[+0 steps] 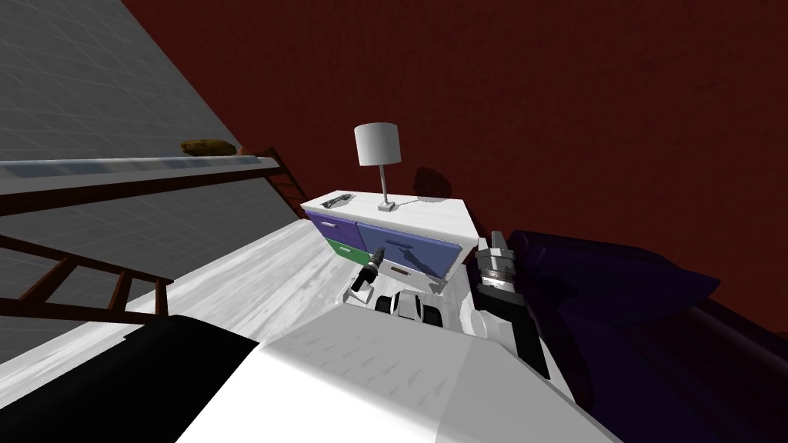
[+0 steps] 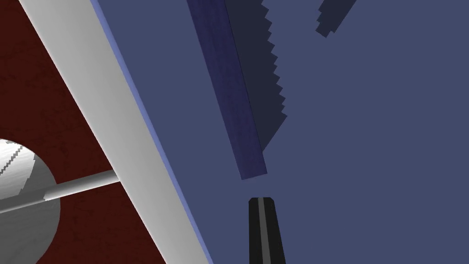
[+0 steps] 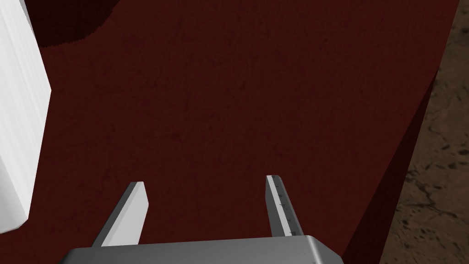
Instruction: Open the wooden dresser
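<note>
The dresser has a white top and coloured drawer fronts: purple, green and a wide blue one. My left gripper reaches out to the blue front. In the left wrist view its fingers are shut together into one dark blade. They sit just short of the end of the dark blue bar handle on the blue drawer front, with nothing gripped. My right gripper is raised beside the dresser's right end. It stands open and empty before a dark red wall.
A white lamp and a small flat item stand on the dresser top. A dark brown frame with rungs lies to the left. A dark blue bed or couch is close on the right, and the red wall is behind.
</note>
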Robot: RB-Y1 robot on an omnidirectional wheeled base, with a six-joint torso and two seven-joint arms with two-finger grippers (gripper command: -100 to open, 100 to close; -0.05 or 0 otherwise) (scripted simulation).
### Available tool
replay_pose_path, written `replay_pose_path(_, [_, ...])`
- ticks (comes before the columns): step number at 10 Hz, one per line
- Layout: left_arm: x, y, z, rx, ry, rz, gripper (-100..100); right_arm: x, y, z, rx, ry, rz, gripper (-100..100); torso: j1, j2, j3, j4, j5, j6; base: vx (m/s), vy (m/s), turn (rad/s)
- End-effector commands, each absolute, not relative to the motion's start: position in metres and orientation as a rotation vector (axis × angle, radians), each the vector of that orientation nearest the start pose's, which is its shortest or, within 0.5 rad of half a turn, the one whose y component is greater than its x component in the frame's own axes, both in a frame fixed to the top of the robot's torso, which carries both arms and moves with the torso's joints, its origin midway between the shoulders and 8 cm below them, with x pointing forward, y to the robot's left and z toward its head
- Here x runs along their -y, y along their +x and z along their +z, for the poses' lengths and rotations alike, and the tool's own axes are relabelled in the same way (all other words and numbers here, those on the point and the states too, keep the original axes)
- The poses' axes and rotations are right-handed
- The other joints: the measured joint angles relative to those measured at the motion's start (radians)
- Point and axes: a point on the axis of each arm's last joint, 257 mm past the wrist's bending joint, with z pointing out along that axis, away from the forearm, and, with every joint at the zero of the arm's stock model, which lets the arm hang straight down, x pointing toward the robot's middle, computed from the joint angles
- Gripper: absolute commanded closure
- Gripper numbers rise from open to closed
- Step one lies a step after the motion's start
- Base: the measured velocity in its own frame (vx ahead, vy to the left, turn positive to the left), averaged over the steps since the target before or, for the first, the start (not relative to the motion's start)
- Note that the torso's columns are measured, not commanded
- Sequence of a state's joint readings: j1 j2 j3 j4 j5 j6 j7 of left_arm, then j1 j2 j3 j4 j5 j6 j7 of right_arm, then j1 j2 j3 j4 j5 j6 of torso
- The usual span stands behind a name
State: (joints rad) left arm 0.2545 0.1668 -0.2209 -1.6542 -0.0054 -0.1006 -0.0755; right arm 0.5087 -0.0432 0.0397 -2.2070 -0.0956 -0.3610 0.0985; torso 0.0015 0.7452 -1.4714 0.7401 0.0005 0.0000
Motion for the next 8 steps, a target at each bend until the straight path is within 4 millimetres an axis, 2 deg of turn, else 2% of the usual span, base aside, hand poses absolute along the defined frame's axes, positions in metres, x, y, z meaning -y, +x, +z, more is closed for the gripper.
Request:
replay_pose_path(1, [-0.1839,0.4519,-0.2919,-1.481,-1.022,-1.142,100,0.2788,0.3772,-0.0421,-0.78,0.826,1.255,0,-0.001,-0.005,-0.003,-0.001,0.0,0.0,-0.155,0.024,0.017])
replay_pose_path(2, [-0.184,0.4529,-0.292,-1.479,-1.023,-1.141,100,0.2788,0.3772,-0.0421,-0.78,0.826,1.255,0,-0.003,-0.008,-0.005,-0.002,-0.001,0.0,-0.072,0.007,0.002])
replay_pose_path(3, [-0.1847,0.4557,-0.2934,-1.479,-1.027,-1.138,-100,0.2788,0.3772,-0.0422,-0.781,0.826,1.254,0,-0.003,-0.013,-0.008,-0.004,-0.001,0.0,0.069,0.0,-0.031])
replay_pose_path(8, [-0.1858,0.4609,-0.2951,-1.477,-1.033,-1.134,-100,0.2789,0.3771,-0.0423,-0.781,0.827,1.254,0,-0.001,-0.007,-0.004,-0.002,0.0,0.0,0.145,-0.042,-0.016])
